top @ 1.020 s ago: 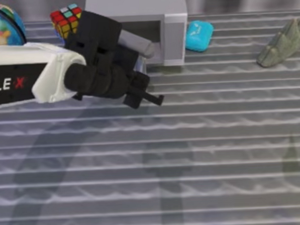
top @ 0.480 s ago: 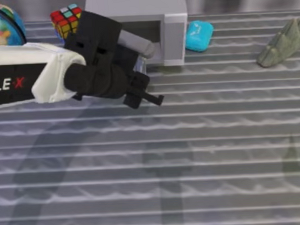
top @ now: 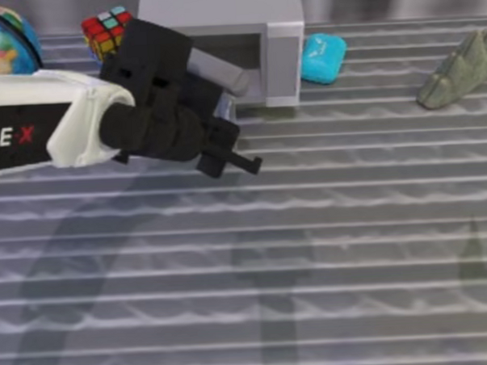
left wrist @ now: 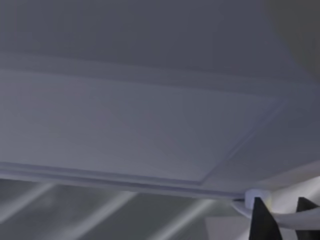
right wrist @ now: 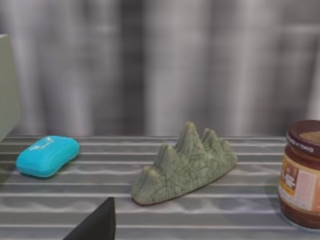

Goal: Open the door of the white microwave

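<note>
since a second ago my left arm (top: pixel 39 119) has slid a little toward nine o'clock, and the door (top: pixel 216 69) has swung a touch further out with it. my left claw (top: pixel 225 127) sits at the door's free edge, just in front of the microwave (top: pixel 220 10), which stands at twelve o'clock on the table (top: pixel 311 252). the door is partly open, angled out from the oven's left side, and the dark cavity (top: pixel 242 49) shows behind it beside the plain control panel (top: pixel 284 63). one black finger (top: pixel 247 160) points toward three o'clock in the top view. in my left wrist view the door's pale inner face (left wrist: pixel 125 130) fills most of the frame and two dark fingertips (left wrist: pixel 262 222) stand at the door's edge, close together; i cannot tell for sure whether they pinch it. my right arm is out of the top view; its wrist camera shows one dark fingertip (right wrist: pixel 97 225), and i cannot tell that claw's state. a cube (top: pixel 106 31) and a globe (top: pixel 3 39) lie at ten to eleven o'clock. a teal soap (top: pixel 323 56) sits just right of the microwave, a green rock (top: pixel 457 68) at two o'clock. a brown jar (right wrist: pixel 300 175) shows beside the rock in the right wrist view.
</note>
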`<state>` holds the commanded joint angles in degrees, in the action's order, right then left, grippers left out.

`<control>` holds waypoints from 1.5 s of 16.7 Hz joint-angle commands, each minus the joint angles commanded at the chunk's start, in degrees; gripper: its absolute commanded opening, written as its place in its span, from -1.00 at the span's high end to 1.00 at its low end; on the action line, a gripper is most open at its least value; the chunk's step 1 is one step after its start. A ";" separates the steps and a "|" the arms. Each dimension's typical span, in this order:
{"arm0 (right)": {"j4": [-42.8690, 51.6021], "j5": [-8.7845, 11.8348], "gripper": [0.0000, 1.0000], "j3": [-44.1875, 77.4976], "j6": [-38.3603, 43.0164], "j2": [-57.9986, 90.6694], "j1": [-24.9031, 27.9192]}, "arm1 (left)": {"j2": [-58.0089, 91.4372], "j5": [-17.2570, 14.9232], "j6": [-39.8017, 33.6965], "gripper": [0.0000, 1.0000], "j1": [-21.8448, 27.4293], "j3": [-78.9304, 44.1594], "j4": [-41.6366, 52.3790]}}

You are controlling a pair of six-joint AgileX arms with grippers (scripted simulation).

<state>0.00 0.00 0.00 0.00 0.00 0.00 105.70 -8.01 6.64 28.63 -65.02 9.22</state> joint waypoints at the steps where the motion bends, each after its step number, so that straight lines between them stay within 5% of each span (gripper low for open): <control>1: 0.00 0.00 -1.00 0.00 0.00 0.00 0.00 | -0.25 -0.39 0.50 1.00 -0.32 0.14 -0.05; 25: 0.00 0.00 -1.00 0.00 0.00 0.00 0.00 | -0.84 -1.81 2.62 1.00 -1.31 0.97 0.11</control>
<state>0.00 0.00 0.00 0.00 0.00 0.00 104.86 -9.82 9.26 27.32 -64.05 9.33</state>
